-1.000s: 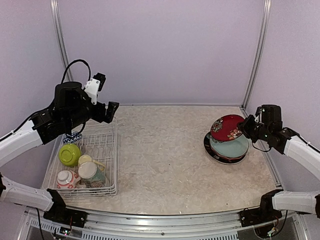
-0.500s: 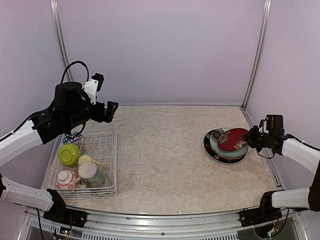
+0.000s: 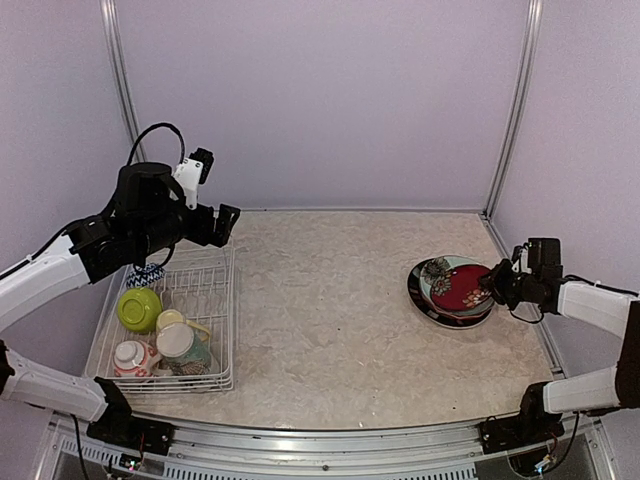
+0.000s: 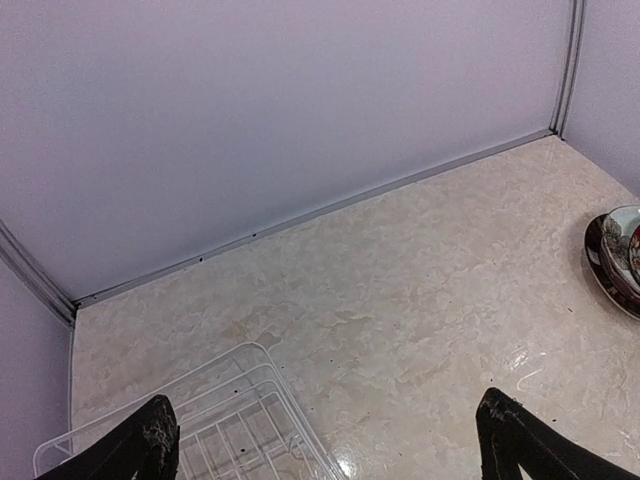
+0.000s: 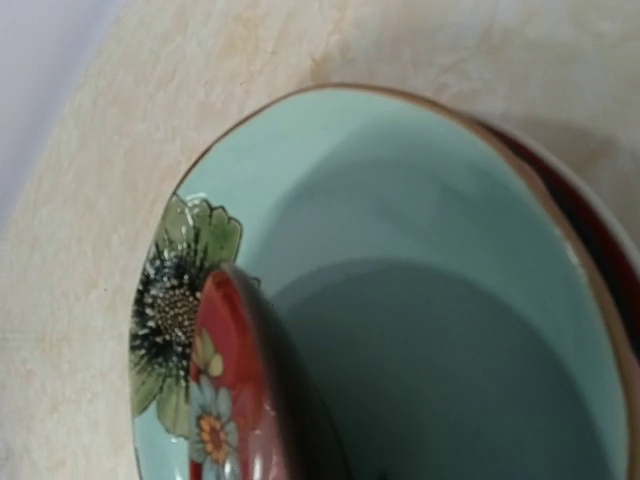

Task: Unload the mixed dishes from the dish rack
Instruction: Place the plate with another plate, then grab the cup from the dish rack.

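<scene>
At the desk's [image 3: 330,300] near left, the white wire dish rack [image 3: 212,300] holds a cream patterned mug [image 3: 182,348], a red-white patterned bowl [image 3: 131,357], a yellow mug [image 3: 170,320] and a lime-green bowl [image 3: 139,308], packed close along its left side. Across the desk to the right, the right gripper [image 3: 497,284] is opening its jaws at the right rim of the dark red floral plate [image 3: 462,288]. The plate sits tilted inside the pale teal plate [image 5: 430,230], which is stacked on the black-rimmed plate [image 3: 425,303]. The left gripper [image 3: 226,218] hangs above the rack's far right corner, jaws spread wide, touching nothing.
</scene>
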You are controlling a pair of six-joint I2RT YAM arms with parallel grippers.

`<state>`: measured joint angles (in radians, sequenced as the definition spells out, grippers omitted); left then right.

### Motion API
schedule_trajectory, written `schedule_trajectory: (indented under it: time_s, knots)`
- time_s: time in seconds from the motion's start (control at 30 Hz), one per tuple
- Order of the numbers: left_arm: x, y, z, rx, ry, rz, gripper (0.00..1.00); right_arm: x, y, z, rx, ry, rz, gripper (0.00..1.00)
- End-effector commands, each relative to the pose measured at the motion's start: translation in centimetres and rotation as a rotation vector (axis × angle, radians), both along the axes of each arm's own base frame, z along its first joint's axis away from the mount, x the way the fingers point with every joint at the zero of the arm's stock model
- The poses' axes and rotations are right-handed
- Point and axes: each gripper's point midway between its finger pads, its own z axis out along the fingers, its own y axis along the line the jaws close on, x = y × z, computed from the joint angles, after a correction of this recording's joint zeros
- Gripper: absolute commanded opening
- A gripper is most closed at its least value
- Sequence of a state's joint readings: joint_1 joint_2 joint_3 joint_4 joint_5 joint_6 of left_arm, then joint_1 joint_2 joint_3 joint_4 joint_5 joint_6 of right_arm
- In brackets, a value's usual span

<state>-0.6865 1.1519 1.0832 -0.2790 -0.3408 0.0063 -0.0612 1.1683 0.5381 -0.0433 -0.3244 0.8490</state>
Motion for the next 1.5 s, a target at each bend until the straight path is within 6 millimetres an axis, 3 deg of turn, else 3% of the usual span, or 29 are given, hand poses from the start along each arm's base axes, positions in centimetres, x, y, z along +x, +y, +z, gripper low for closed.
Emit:
schedule_trajectory:
  time_s: [0.0,0.47,0.87,1.27,1.37,1.47]
  knots:
    - [0.1,0.0,0.5,-0.002,0.005,-0.003,0.99,0.6,-0.3,0.7,-0.029,-0.027,0.02,0.27]
    - [-0.1,0.1,0.9,-0.007,0.0,-0.004,0.99,-2.0,-2.5,0.0,-0.178,0.093,-0.026,0.67]
    - [0.0,-0.2,0.5,-0.025,0.022,-0.008,0.99,-2.8,-2.2,0.7,-0.179,0.083,-0.01,0.71]
    - [0.4,-0.3,-0.3,-0.05,0.105,0.031,0.99,-2.8,-1.3,2.2,-0.198,0.034,0.05,0.83]
    - [-0.4,0.5,-0.7,-0.107,0.204,0.056,0.99,-2.4,-0.7,2.9,-0.209,0.011,0.069,0.86]
    - [-1.4,2.5,-2.0,-0.15,0.329,0.141,0.99,-1.8,0.1,3.4,-0.215,-0.009,0.091,0.88]
